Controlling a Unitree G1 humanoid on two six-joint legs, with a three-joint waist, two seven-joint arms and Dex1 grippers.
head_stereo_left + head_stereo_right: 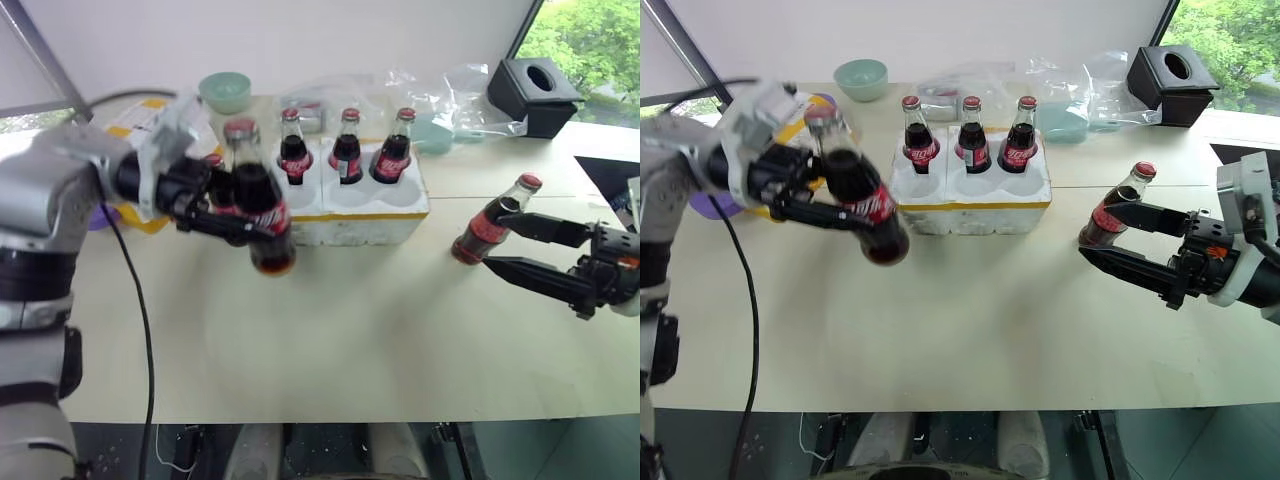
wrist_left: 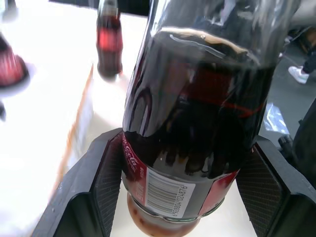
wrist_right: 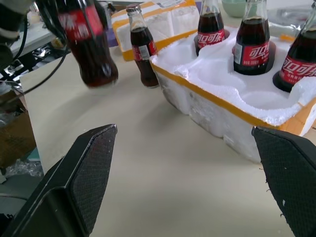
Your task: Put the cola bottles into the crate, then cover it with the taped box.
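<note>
My left gripper [image 1: 243, 212] is shut on a cola bottle [image 1: 262, 205] and holds it tilted in the air, in front of the crate's left end. The crate [image 1: 360, 218] is a white foam block with a yellow band. Three cola bottles [image 1: 346, 150] stand in its back wells, and the front wells are empty. Another cola bottle [image 3: 142, 49] stands on the table left of the crate. Behind it lies the taped box [image 3: 158, 17]. At the right my right gripper [image 1: 1100, 230] is open, its tips by a standing cola bottle [image 1: 1133, 180]; nothing shows between its fingers [image 3: 89, 168] in the right wrist view.
At the back stand a teal bowl [image 1: 224, 90], crumpled clear plastic bags [image 1: 440, 95] and a black tissue box [image 1: 535, 95]. A black cable [image 1: 140, 320] hangs from my left arm. The table's front edge [image 1: 330, 420] runs close below.
</note>
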